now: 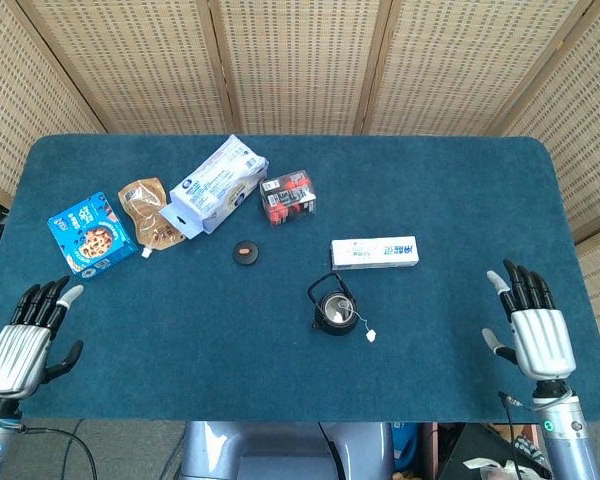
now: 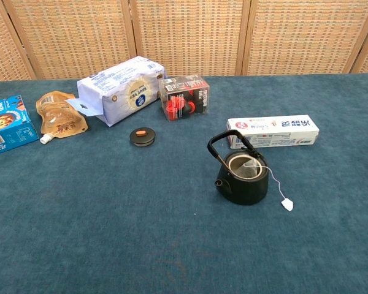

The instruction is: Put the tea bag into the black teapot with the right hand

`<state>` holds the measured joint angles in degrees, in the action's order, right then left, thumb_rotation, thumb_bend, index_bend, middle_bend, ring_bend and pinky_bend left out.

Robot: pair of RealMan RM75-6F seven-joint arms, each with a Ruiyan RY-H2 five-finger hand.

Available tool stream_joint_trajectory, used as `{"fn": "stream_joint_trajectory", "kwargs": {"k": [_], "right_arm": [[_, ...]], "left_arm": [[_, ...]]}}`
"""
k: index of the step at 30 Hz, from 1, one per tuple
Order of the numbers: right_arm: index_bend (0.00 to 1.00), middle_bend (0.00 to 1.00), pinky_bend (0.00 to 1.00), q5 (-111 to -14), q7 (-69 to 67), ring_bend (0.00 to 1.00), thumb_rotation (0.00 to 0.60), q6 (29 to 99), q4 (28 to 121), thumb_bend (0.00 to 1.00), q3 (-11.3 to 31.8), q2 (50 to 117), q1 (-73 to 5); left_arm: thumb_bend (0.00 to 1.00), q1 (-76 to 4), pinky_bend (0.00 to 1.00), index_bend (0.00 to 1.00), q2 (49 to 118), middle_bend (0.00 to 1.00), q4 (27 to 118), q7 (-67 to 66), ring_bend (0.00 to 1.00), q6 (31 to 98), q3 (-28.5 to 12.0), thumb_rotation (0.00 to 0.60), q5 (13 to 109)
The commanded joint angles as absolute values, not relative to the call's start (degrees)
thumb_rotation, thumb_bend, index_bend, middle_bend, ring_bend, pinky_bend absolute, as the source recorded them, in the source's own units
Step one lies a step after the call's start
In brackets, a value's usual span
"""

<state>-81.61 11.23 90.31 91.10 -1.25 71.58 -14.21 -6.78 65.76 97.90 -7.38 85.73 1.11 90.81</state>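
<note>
Both hands spread and empty, right hand [image 1: 538,338] well right of black teapot [image 2: 243,178], tea bag [image 2: 253,166] inside, tag [image 2: 287,204] trailing onto counter [image 2: 172,245]: job likely done.
</note>
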Motion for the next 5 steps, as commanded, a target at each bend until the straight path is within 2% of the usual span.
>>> {"fn": "stream_joint_trajectory", "kwargs": {"k": [1,5], "right_arm": [[0.00,0.01,0.13,-81.86,10.80,0.00,0.525,90.52,90.26,0.40,-1.46,72.33,-13.11],[0.00,0.01,0.12,-82.31,10.74,0.00,0.508,90.68,89.47,0.39,-1.04,72.83,-12.40]], "left_arm": [[0.41,-6.35,0.00,0.07,66.20,0.00,97.67,-7.61,0.00,86.44,1.33,0.600,91.45],[0.41,-6.16,0.00,0.07,66.48,0.00,97.39,-8.27,0.00,86.58,1.35,0.600,91.59]]}}
